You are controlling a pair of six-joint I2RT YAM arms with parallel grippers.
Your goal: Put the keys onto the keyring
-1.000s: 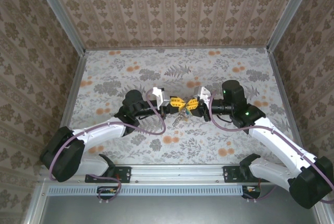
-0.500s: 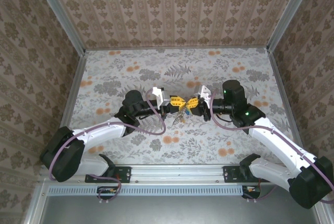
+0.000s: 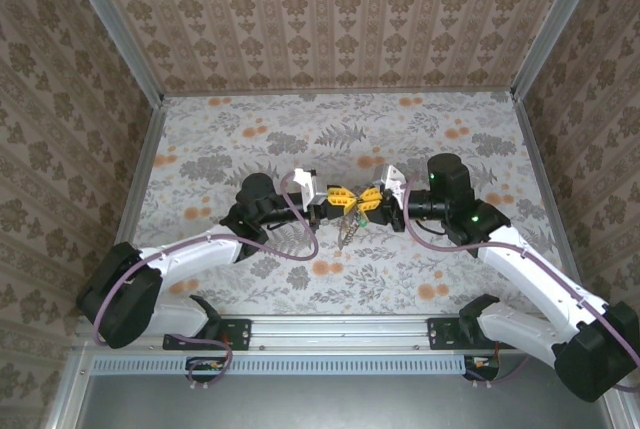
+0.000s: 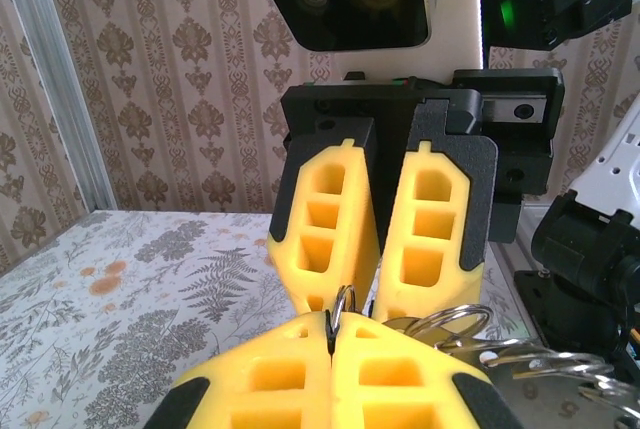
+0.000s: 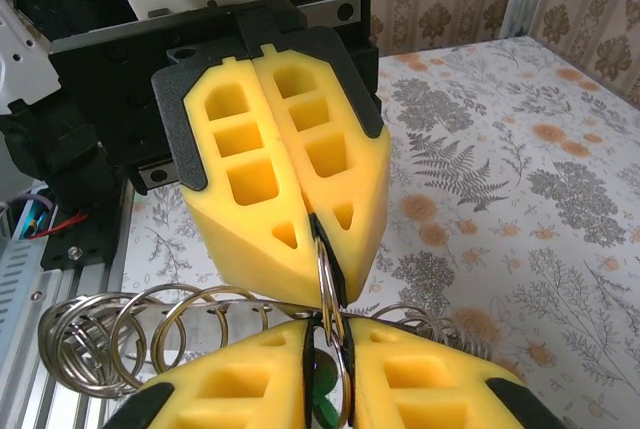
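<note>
1. The left gripper point(image 3: 340, 196) and the right gripper point(image 3: 367, 197) are pictured meeting tip to tip at the centre of the top view, above the flowered table point(image 3: 230, 139).
2. At the centre of the right wrist view, the left gripper's yellow pads point(image 5: 350, 184) are seen pressed together on the thin keyring point(image 5: 327, 274).
3. The right gripper's own pads, at the bottom edge of that view, are still slightly apart around the same ring. A green key point(image 5: 320, 404) is glimpsed between them.
4. Silvery chain loops point(image 5: 130, 334) are shown at the lower left, and in the top view they are seen hanging just below the fingertips.
</note>
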